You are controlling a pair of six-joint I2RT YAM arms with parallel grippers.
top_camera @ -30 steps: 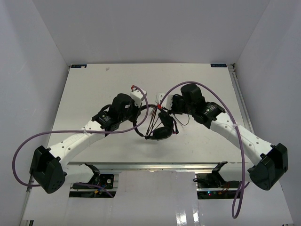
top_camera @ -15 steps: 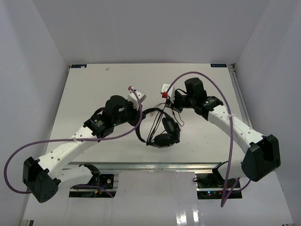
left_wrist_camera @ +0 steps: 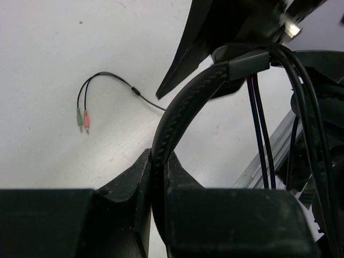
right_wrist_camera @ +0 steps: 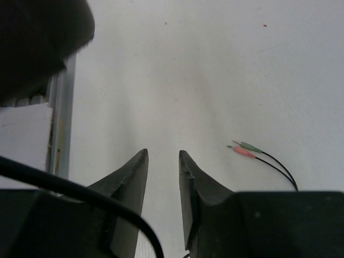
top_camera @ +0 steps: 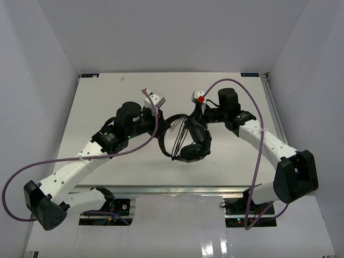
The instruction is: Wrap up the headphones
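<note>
Sideways, the headphones (top_camera: 193,151) stretch left-right, headband (left_wrist_camera: 177,113) in left fingers (left_wrist_camera: 129,183), earcups (top_camera: 198,137) rightmost.

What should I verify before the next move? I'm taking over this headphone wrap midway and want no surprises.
1. Left gripper clamped on the headband: ok.
2. Right gripper open and empty: ok.
3. Cord strands draped over the headband: ok.
4. Cord strands pulled snug: cannot tell.
5. Plugs wrapped in: not ok, they lie loose on the table.
</note>
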